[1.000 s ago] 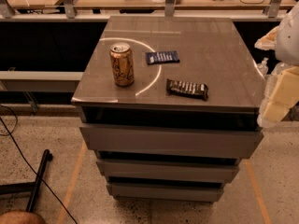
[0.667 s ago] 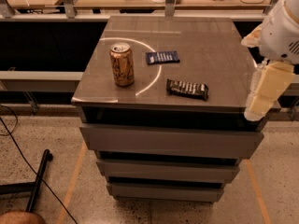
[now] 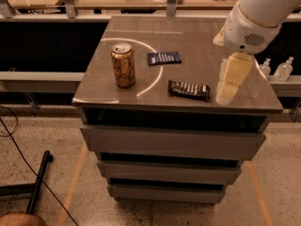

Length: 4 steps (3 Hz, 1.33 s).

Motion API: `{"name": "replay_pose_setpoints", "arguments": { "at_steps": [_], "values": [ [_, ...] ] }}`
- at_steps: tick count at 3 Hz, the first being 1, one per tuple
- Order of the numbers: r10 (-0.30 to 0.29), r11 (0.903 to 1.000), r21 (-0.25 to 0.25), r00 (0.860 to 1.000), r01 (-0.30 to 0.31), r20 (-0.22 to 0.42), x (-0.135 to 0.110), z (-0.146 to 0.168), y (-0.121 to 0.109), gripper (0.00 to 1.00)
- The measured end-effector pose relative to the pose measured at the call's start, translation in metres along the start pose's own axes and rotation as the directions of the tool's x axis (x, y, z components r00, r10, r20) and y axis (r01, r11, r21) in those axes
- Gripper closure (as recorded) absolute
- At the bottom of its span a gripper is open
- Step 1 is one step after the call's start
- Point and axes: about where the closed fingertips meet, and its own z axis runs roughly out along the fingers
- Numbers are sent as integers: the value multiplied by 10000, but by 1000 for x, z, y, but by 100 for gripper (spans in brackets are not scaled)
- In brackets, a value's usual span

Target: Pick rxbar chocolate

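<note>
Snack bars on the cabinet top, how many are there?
2. The dark rxbar chocolate lies near the front edge, right of the can; the smaller navy bar lies behind it, toward the middle. The pincer hangs just right of the rxbar chocolate. The arm hides no other.

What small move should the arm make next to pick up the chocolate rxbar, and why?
Probably shift the tool sideways toward the can until it is over the rxbar chocolate. The tool hangs just beside the bar's end, near the edge of the cabinet top, not above it, and the bar lies flat, untouched.
</note>
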Motion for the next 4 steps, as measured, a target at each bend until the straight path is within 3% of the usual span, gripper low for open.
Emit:
{"name": "replay_pose_setpoints", "arguments": {
  "at_steps": [2, 4],
  "values": [
    [76, 9960, -896, 9997, -57, 216, -23, 59, -33, 0],
    [377, 9881, -1498, 9992, -358, 98, -28, 113, -47, 10]
  ]
}}
